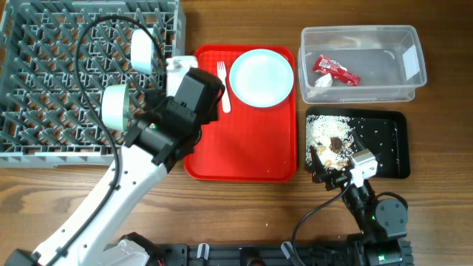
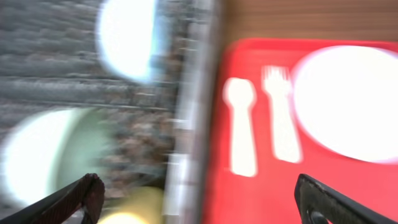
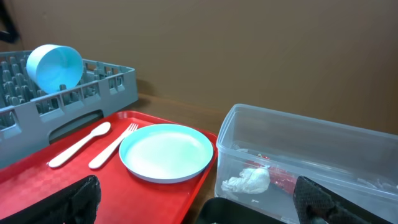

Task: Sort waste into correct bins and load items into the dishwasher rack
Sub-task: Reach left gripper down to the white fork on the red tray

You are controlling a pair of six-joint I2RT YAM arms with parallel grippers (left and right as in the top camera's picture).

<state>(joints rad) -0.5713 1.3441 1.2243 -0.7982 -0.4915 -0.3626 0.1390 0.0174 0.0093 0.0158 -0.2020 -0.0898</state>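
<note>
The grey dishwasher rack (image 1: 44, 140) holds a pale blue bowl (image 1: 140, 50) and a pale green bowl (image 1: 114, 105). The pale blue plate (image 1: 261, 77) and white fork (image 1: 223, 87) lie on the red serving tray (image 1: 244, 159). The white spoon (image 2: 241, 127) lies beside the fork (image 2: 280, 118). My left gripper (image 1: 185, 77) is open and empty, astride the rack's right wall. A yellow cup (image 2: 134, 211) shows blurred between its fingers (image 2: 199, 202). The clear tub (image 1: 403, 92) holds the red wrapper (image 1: 336, 70) and white scrap (image 1: 321, 81). The black tray (image 1: 395, 148) holds rice grains and brown bits (image 1: 329, 137). My right gripper (image 1: 336, 168) is open and empty at its near edge.
The red serving tray sits between the rack and the two bins. In the right wrist view the plate (image 3: 166, 151), spoon (image 3: 78, 144), fork (image 3: 112, 146) and tub (image 3: 348, 143) lie ahead of the open fingers (image 3: 202, 205). A black cable (image 1: 96, 44) loops over the rack.
</note>
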